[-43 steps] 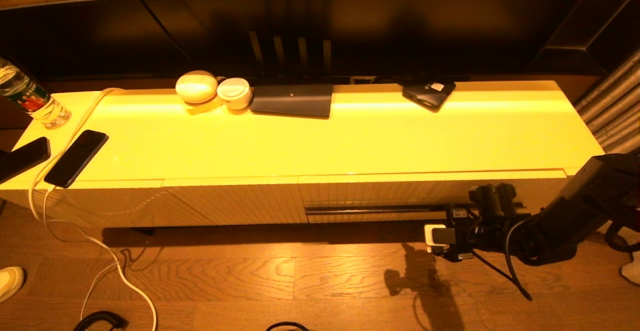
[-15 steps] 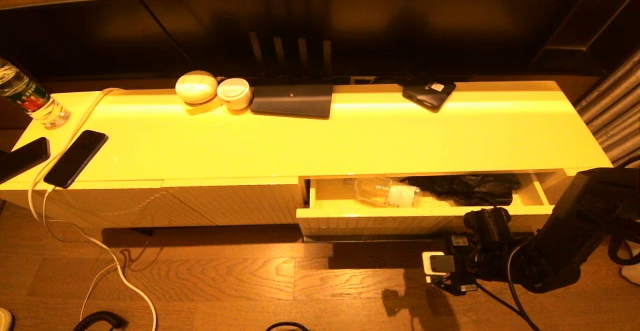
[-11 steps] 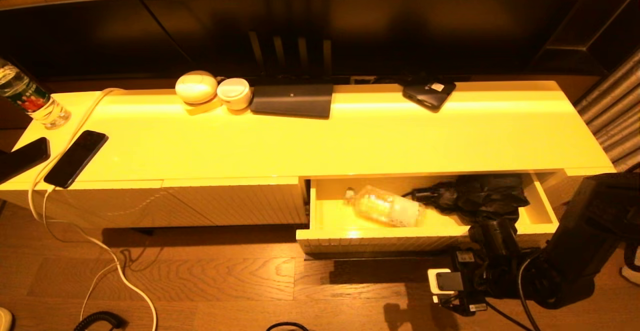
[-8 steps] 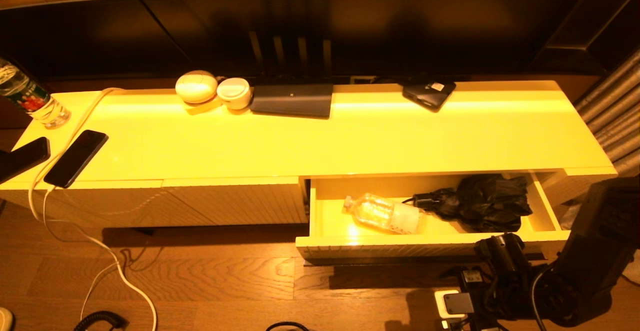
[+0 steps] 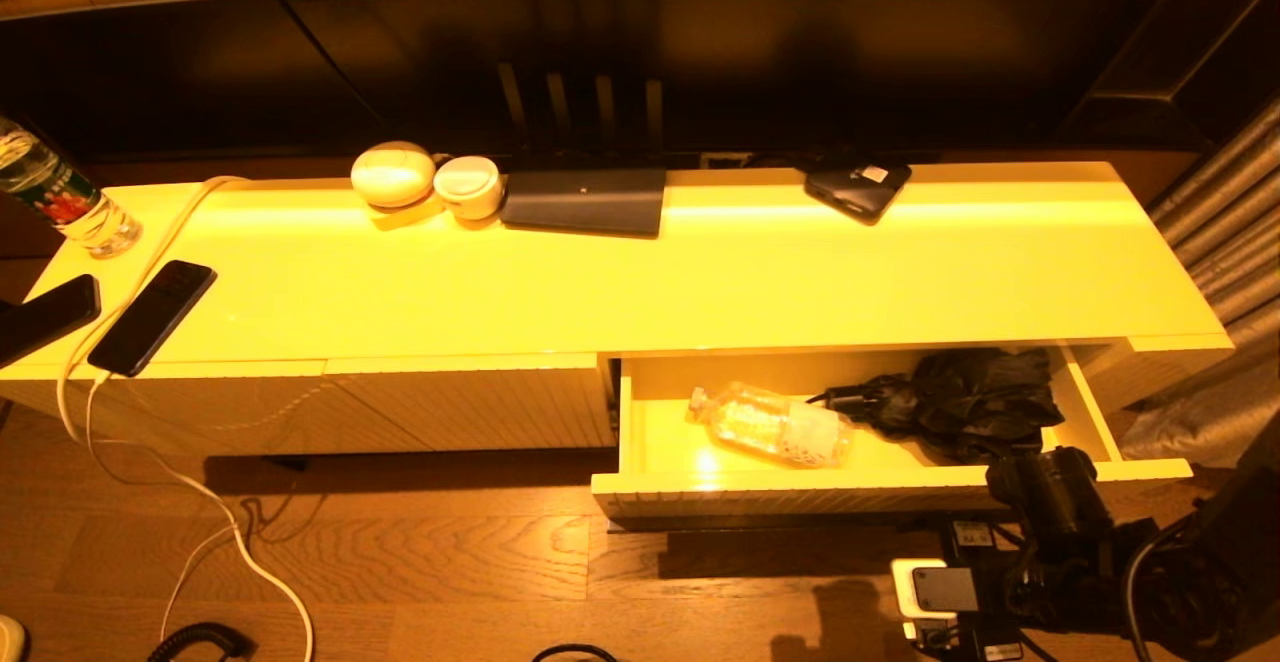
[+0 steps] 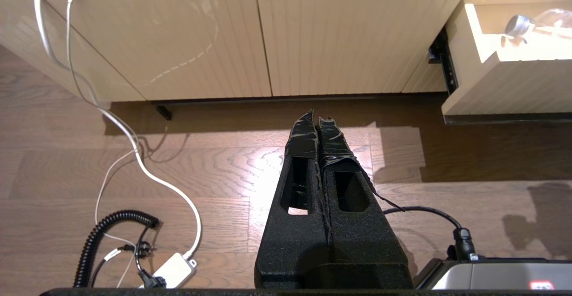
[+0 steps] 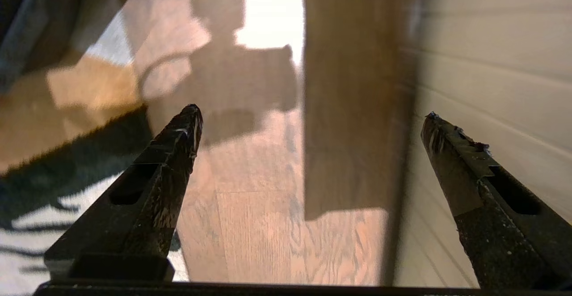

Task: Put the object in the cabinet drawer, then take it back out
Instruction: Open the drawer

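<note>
Clear plastic bottle [image 5: 775, 426] lies on its side in the open cabinet drawer [image 5: 800, 487], cap end toward the robot's left, label band around the far end of the body, touching or just beside a black folding umbrella that fills the drawer's right part. This bottle is likely the task object, already put in and due to come out. Judged light, maybe nearly empty; thin walls would dent under a hard squeeze; smooth round body is slippery and can roll on the glossy cream-yellow drawer floor. Best hold looks like across the mid-body, fingers either side of the cylinder, away from the tapered neck; the labelled section may give a bit more friction. Drawer itself is stiff, pulled well out from the ribbed cabinet front. Right gripper [image 7: 308, 117] sits low in front of the drawer face, below and to the right of the bottle, outside the drawer; its fingers [image 7: 176, 139] are spread wide with nothing between them, floor and ribbed panel visible through the gap. It has to rise over the front edge and shift left to reach the bottle, keeping off the black umbrella. Left gripper [image 6: 316, 119] is parked low over the wood floor before the closed ribbed panels, fingers pressed together and empty, well apart from the drawer.
</note>
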Available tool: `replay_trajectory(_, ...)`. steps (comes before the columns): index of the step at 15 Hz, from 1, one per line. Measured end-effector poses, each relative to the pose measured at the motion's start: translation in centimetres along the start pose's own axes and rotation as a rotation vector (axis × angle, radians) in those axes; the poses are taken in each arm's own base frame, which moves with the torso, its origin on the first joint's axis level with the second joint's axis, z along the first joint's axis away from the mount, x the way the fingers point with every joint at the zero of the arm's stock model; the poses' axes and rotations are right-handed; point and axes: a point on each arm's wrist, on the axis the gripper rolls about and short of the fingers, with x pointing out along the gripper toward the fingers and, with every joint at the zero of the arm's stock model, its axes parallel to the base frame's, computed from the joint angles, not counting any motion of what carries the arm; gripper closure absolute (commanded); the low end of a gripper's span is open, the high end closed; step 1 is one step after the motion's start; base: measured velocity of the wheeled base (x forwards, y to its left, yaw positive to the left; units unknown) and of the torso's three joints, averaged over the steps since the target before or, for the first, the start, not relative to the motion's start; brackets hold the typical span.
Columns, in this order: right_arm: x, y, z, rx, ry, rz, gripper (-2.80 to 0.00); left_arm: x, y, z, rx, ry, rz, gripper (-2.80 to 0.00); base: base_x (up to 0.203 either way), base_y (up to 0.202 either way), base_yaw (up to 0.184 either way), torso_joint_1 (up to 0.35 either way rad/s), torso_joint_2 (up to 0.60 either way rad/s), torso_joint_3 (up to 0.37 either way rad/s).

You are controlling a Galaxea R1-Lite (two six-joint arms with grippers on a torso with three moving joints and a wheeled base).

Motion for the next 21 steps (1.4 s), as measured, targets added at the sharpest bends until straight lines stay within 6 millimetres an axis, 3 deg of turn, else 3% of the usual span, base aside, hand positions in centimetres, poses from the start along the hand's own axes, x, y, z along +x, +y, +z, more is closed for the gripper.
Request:
replay_trajectory(3, -4.1, -0.5, 0.6, 0.125, -0.018, -0.074, -2.8, 0.0, 0.0, 0.0, 0.0, 0.0, 0.0, 0.0, 0.0, 0.0, 0.0, 0.0, 0.0, 0.0)
replay_trajectory(4, -5.7, -0.5, 0.6, 0.195, -0.019, -0.09, 0.0, 0.0, 0.0, 0.0, 0.0, 0.0, 0.0, 0.0, 0.0, 0.0, 0.0, 0.0, 0.0, 0.0)
replay_trajectory(8, -12.1, 0.8, 0.6, 0.582, -0.024, -0.146, 0.0, 0.0, 0.0, 0.0, 0.0, 0.001, 0.0, 0.0, 0.0, 0.0, 0.0, 0.0, 0.0, 0.0)
replay_trajectory(14, -18.9, 1.9, 2.0, 1.033, -0.049, -0.147, 0.0, 0.0, 0.0, 0.0, 0.0, 0.0, -0.001, 0.0, 0.0, 0.0, 0.0, 0.0, 0.0, 0.0)
replay_trajectory(17, -20.3, 0.4, 2.8, 1.236, -0.047, -0.114, 0.0, 0.0, 0.0, 0.0, 0.0, 0.0, 0.0, 0.0, 0.0, 0.0, 0.0, 0.0, 0.0, 0.0)
replay_trajectory(21, -18.7, -3.3, 3.6, 1.468, -0.038, -0.089, 0.0, 0.0, 0.0, 0.0, 0.0, 0.0, -0.001, 0.0, 0.0, 0.0, 0.0, 0.0, 0.0, 0.0)
